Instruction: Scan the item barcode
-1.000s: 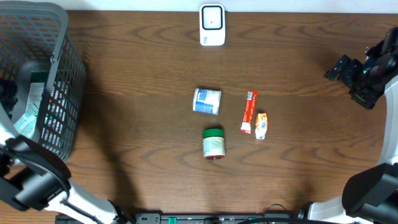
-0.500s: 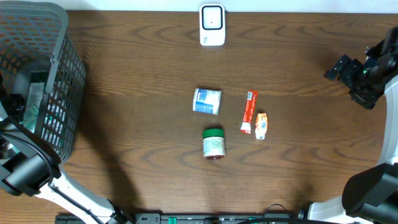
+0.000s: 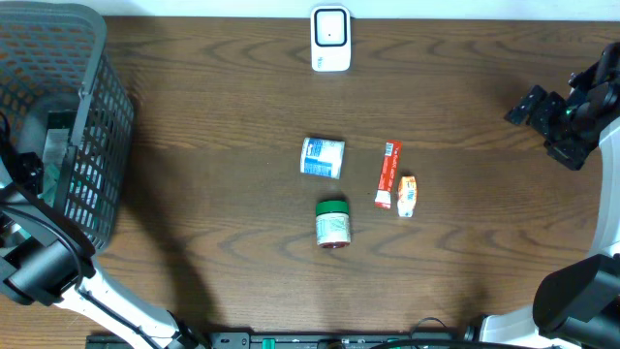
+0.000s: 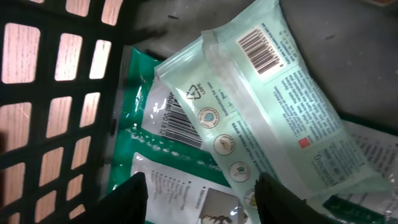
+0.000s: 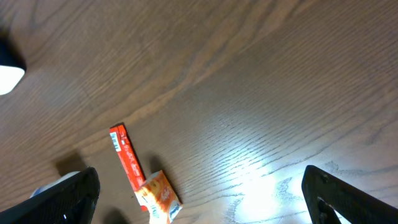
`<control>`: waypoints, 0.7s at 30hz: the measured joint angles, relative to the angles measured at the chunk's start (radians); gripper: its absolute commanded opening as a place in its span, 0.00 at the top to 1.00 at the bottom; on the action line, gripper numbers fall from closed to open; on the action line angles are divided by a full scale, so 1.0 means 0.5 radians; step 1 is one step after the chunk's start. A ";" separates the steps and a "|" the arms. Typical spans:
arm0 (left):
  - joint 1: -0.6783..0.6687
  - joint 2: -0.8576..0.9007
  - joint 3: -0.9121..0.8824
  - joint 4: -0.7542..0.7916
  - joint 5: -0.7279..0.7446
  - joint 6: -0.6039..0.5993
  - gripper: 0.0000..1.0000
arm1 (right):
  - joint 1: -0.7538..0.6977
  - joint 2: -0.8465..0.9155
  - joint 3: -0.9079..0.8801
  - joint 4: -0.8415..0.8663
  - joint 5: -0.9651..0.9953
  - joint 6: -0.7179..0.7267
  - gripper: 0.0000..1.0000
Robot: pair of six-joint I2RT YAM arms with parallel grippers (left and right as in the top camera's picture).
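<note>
Above the brown wooden table (image 3: 223,116) my right gripper (image 5: 202,196) is spread; the wrist view shows my left gripper (image 4: 202,199), spread, over a pale-green plastic pack (image 4: 280,106).

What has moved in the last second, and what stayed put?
Only the left arm shifted slightly, toward the basket, where its end effector hangs open over the packets. Nothing was grasped or released. The right end effector and the table items stayed put.
</note>
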 measured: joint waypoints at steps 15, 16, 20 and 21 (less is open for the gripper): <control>-0.056 0.000 -0.262 0.346 0.006 -0.241 0.37 | 0.000 0.000 0.000 0.000 0.000 0.000 0.01; -0.056 0.000 -0.272 0.384 0.006 -0.240 0.37 | 0.000 0.000 0.000 0.000 0.000 -0.001 0.01; -0.056 0.000 -0.301 0.517 0.005 -0.216 0.37 | 0.000 0.000 0.000 0.000 0.000 0.000 0.01; -0.057 0.000 -0.310 0.524 0.005 -0.214 0.37 | 0.000 0.000 0.000 0.001 0.000 0.000 0.01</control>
